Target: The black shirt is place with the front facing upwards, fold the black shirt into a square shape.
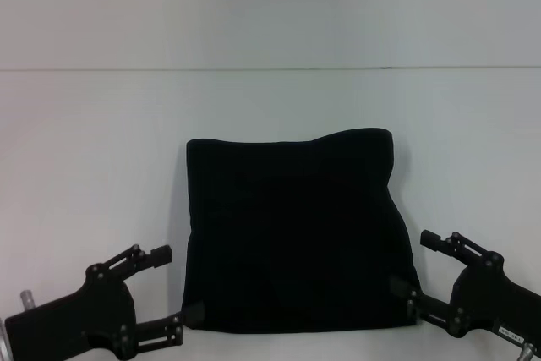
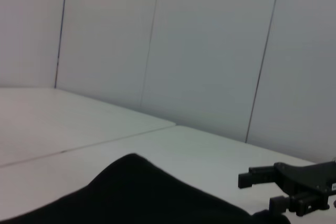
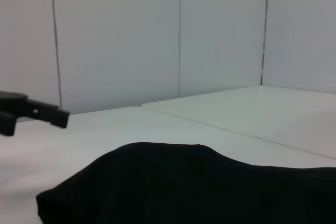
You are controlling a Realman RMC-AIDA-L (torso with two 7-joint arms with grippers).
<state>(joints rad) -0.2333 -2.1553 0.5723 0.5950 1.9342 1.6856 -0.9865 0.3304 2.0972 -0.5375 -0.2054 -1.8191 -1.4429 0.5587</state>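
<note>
Black cloth lay folded into a rough square on the white table (image 1: 93, 166): the black shirt (image 1: 292, 230) sat in the middle of the near part of the surface, its far edge slightly wavy and rising toward the right corner, its near edge running between the two hands. No lettering or label showed on the upper face; only plain dark fabric could be seen.

At the shirt's near left corner the left hand (image 1: 165, 292) stood with its fingers spread wide, one finger lifted clear over bare table and the lower one hovering above the corner of the cloth. Nothing was held between them.

At the near right corner the right hand (image 1: 423, 272) was likewise spread wide, its upper finger free over the table to the right of the shirt and its lower finger tip hovering above the cloth's corner. It also gripped nothing.

From the left wrist view the shirt (image 2: 131, 198) appeared as a low dark mound on the table, with the right hand (image 2: 262, 190) beyond it, fingers apart. From the right wrist view the shirt (image 3: 199, 187) filled the foreground, and a finger of the left hand (image 3: 31, 114) showed past its far side, above the table.
</note>
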